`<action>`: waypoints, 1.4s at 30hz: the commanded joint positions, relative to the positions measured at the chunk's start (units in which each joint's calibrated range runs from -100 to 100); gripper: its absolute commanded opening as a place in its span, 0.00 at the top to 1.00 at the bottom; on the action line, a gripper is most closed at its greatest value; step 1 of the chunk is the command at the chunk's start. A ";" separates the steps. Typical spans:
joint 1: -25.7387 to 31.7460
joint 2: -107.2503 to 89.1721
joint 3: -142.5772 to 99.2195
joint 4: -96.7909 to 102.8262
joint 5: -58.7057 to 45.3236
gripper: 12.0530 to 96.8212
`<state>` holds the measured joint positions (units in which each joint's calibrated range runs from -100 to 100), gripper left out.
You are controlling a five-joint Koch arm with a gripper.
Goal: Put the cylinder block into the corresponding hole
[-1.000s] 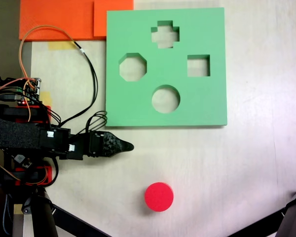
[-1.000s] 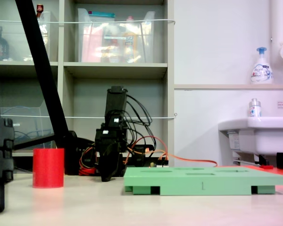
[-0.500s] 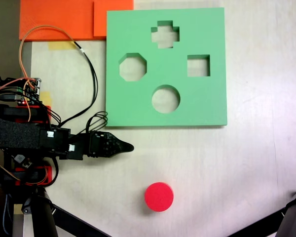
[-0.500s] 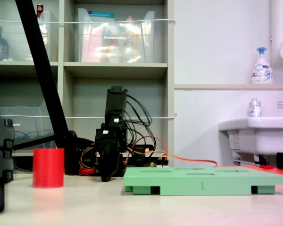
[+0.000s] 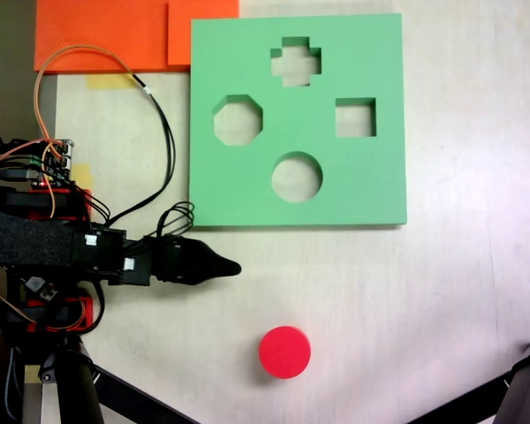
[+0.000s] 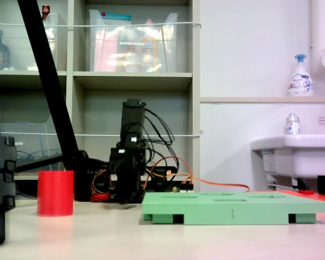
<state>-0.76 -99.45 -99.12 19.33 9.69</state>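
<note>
1. The gripper (image 5: 231,266) lies low over the table, pointing right in the top-down fixed view; its dark jaws taper to a single tip, so I cannot tell whether they are apart or closed. It holds nothing. In the side fixed view the gripper (image 6: 124,199) hangs just above the tabletop, left of the board.
2. The cylinder block (image 5: 284,352) stands on the bare table, below and right of the tip in the top-down view, apart from it; from the side, the cylinder block (image 6: 55,193) stands upright.
3. The green board (image 5: 371,185) lies flat above the tip, its lower edge near the jaws. The corresponding hole (image 5: 297,177) is the cutout closest to that edge; octagonal, square and cross cutouts lie further up.
4. Black and orange cables (image 5: 157,132) loop left of the board.
5. An orange sheet (image 5: 106,31) touches the board's upper-left corner.
6. Open table (image 5: 406,300) spreads between tip, block and board edge.
</note>
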 commanded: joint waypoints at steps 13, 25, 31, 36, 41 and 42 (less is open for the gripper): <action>-3.08 2.11 -0.88 31.75 36.43 0.54; -5.03 91.91 8.89 80.67 39.46 0.15; -5.81 99.03 17.36 80.67 39.46 0.14; -7.28 106.16 26.04 80.67 39.56 0.14; -8.30 109.09 31.92 80.67 39.61 0.15; -8.50 109.37 32.92 80.67 39.61 0.15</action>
<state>-8.86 9.99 -67.66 93.83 48.82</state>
